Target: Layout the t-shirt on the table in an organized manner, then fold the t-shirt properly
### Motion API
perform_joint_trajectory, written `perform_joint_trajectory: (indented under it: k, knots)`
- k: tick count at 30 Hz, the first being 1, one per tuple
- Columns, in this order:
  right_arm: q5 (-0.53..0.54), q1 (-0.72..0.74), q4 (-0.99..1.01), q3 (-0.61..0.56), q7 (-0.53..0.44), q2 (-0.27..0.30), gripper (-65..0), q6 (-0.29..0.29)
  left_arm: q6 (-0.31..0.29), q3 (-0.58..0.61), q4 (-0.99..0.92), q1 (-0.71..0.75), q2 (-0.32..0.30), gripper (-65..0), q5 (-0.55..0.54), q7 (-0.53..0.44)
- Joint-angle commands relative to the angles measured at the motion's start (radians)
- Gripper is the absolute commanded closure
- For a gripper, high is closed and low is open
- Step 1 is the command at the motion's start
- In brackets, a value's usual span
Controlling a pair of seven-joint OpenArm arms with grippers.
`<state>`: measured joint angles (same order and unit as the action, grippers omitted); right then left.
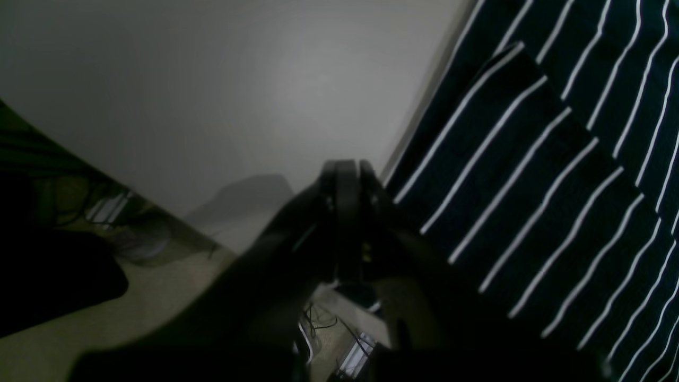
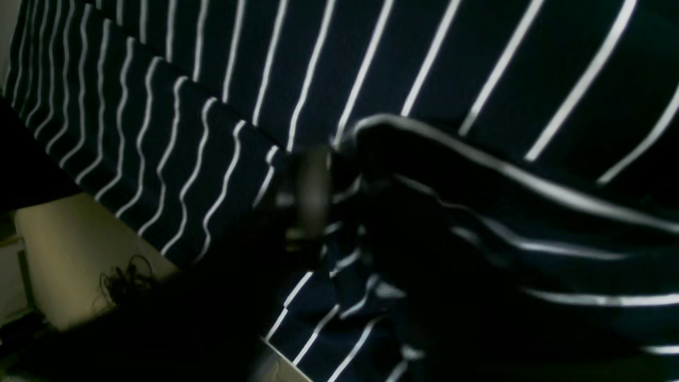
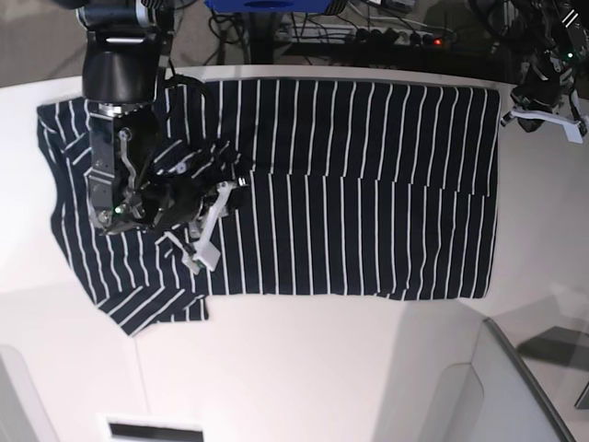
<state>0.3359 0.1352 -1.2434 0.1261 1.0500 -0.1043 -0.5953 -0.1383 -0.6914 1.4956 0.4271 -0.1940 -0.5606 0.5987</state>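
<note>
The t-shirt (image 3: pixel 368 184), dark navy with thin white stripes, lies spread across the white table (image 3: pixel 304 368). Its body is mostly flat, and its left side is rumpled and folded over. My right gripper (image 3: pixel 204 235) sits on that rumpled left part. In the right wrist view it (image 2: pixel 318 191) is slightly open at a bunched fold of the t-shirt (image 2: pixel 477 159). My left gripper (image 3: pixel 538 109) is just off the shirt's far right corner. In the left wrist view it (image 1: pixel 347 175) is shut and empty over bare table (image 1: pixel 212 79), beside the shirt's edge (image 1: pixel 530 185).
A power strip with cables (image 3: pixel 405 37) lies behind the table's far edge. A grey panel (image 3: pixel 515 387) stands at the front right corner. The left wrist view shows the table's edge with floor and cables (image 1: pixel 106 212) below it.
</note>
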Motion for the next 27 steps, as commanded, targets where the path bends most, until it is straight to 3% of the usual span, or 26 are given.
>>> perform_joint_trajectory:
  k: [1, 4, 5, 8, 11, 14, 20, 23, 27]
  knots:
    - [0.019, 0.024, -0.026, -0.003, -0.003, 0.016, -25.4, -0.005, -0.004, -0.004, 0.015, 0.000, -0.035, 0.0, -0.008, -0.015]
    - [0.019, 0.024, -0.092, 0.008, 0.002, 0.062, -43.7, -0.005, -0.004, -0.012, 0.013, -0.017, -0.038, 0.0, -0.008, -0.013]
    - [0.019, 0.021, -0.140, 0.036, -0.017, 0.091, -45.8, -0.005, -0.004, -0.014, 0.009, -0.023, -0.045, 0.0, -0.006, -0.012]
    - [0.016, 0.024, -0.197, 0.206, -0.110, 0.148, -45.8, -0.001, -0.004, -0.009, -0.020, -0.027, -0.072, 0.0, -0.006, -0.012]
    - [0.015, 0.096, -0.063, 0.337, -0.162, 0.242, -45.9, -0.001, -0.004, -0.012, -0.036, -0.027, -0.072, 0.0, -0.006, -0.016]
    - [0.015, 0.175, 0.173, 0.335, -0.225, 0.348, -45.9, -0.004, -0.004, -0.006, -0.036, -0.027, -0.072, 0.0, -0.006, -0.016]
    - [0.013, 0.292, 0.514, 0.269, -0.478, 0.453, -45.9, -0.005, -0.004, -0.004, -0.031, -0.037, -0.094, 0.0, -0.006, -0.012]
    - [0.015, 0.303, 0.592, 0.180, -0.575, 0.472, -45.9, 0.001, -0.004, -0.009, -0.033, -0.033, -0.097, 0.0, -0.006, -0.013]
    - [0.015, 0.284, 0.609, 0.203, -0.650, 0.469, -45.9, 0.002, -0.005, -0.007, -0.036, -0.032, -0.114, 0.0, -0.006, -0.013]
